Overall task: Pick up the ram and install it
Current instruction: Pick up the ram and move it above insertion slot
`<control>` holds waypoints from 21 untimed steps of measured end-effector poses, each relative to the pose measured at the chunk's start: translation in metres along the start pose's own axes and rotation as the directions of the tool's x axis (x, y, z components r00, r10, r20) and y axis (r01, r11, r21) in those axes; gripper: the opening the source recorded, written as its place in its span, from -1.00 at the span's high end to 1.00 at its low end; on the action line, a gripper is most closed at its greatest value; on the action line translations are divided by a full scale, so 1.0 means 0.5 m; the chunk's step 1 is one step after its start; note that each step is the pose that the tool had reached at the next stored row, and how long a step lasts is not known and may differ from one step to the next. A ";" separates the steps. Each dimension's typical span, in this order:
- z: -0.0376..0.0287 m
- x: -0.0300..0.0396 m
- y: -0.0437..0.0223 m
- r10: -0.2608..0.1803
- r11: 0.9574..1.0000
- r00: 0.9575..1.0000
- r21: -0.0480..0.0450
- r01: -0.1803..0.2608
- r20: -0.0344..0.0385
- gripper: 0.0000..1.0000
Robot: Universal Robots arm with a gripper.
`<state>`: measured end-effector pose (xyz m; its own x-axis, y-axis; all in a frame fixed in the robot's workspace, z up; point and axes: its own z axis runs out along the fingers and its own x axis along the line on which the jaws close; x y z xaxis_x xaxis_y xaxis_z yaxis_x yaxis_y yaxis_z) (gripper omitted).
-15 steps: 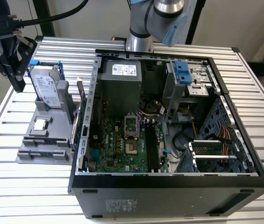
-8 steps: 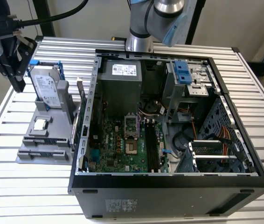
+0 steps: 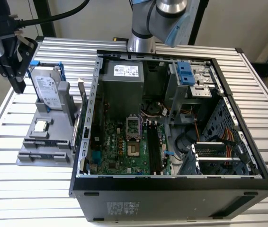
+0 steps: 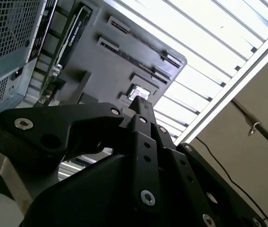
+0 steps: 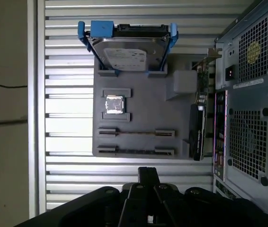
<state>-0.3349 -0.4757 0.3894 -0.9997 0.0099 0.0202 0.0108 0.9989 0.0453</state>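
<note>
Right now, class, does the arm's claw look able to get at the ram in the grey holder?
Probably yes: the claw hangs clear of the grey holder, the ram stands on edge in its slots with nothing over it, and the computer case sits off to one side.

A slatted aluminium table (image 3: 25,189) carries two loads side by side. An open black computer case (image 3: 172,184) lies on its side across the middle of the ribbed top, its opened side facing up. Just beside it, toward the exterior view's left, a flat grey parts tray (image 3: 44,142) rests directly on the slats. In the first wrist view the tray (image 5: 143,99) sits hard against the case's perforated rear panel (image 5: 247,94), with bare table (image 5: 67,47) around its other sides.
</note>
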 end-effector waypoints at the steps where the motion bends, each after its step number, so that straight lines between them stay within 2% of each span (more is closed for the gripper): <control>1: 0.000 0.000 0.000 -0.012 1.000 1.000 0.000 0.012 0.000 1.00; 10: 0.000 0.000 0.000 -0.062 0.998 0.998 0.002 0.062 -0.003 1.00; 21: 0.000 0.000 0.000 -0.139 0.990 0.990 0.007 0.139 -0.007 1.00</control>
<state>-0.3349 -0.4757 0.3894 -0.9914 -0.1292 0.0205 -0.1283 0.9909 0.0411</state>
